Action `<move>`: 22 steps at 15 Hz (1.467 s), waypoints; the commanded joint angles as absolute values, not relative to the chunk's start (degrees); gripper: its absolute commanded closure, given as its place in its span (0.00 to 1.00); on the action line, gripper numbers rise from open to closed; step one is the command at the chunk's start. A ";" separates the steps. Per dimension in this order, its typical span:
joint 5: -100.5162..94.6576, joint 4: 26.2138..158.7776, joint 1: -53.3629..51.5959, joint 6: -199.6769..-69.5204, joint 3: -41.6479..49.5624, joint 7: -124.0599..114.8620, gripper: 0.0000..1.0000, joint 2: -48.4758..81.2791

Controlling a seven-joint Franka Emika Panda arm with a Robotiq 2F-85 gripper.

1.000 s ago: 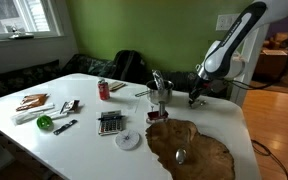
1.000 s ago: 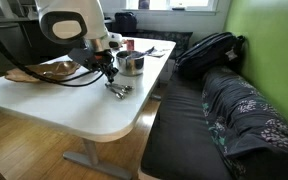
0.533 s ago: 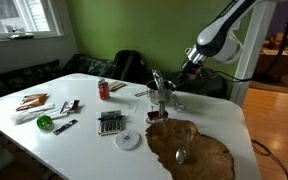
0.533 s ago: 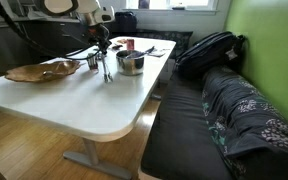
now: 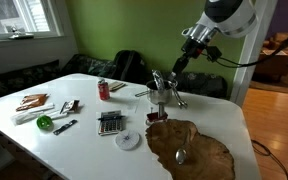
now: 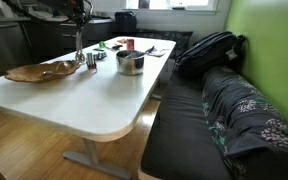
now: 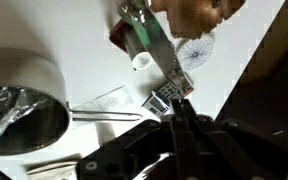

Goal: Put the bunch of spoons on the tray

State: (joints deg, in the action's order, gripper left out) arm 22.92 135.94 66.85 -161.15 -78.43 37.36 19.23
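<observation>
My gripper [image 7: 179,112] is shut on the bunch of spoons [image 7: 149,40], whose shiny handles and bowls stick out from between the fingers. In both exterior views the gripper [image 5: 181,60] [image 6: 79,17] is high above the table, and the spoons [image 6: 79,43] hang below it. The tray [image 5: 194,148] is a dark-brown wavy-edged wooden slab at the table's near end, with a lone spoon [image 5: 180,155] lying on it. It also shows in an exterior view [image 6: 39,72] and at the top of the wrist view [image 7: 199,12].
A metal cylinder with a red base stands just behind the tray. A white disc [image 5: 130,139], a calculator [image 5: 110,122], a red can [image 5: 103,90] and a green object [image 5: 45,122] lie on the white table [image 5: 84,140]. A metal pot [image 6: 131,62] is near the sofa side.
The gripper has lifted the bunch of spoons off the table and risen well above it, moving away from the table's corner toward the side where the tray lies.
</observation>
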 commanded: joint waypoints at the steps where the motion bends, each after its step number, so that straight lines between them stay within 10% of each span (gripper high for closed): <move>1: 23.52 136.37 77.93 -155.88 -91.40 40.57 0.99 16.68; 10: 21.49 138.94 83.16 -143.47 -102.83 38.38 0.99 18.70; 22: 24.86 145.11 76.38 -137.72 -93.86 39.07 0.99 20.10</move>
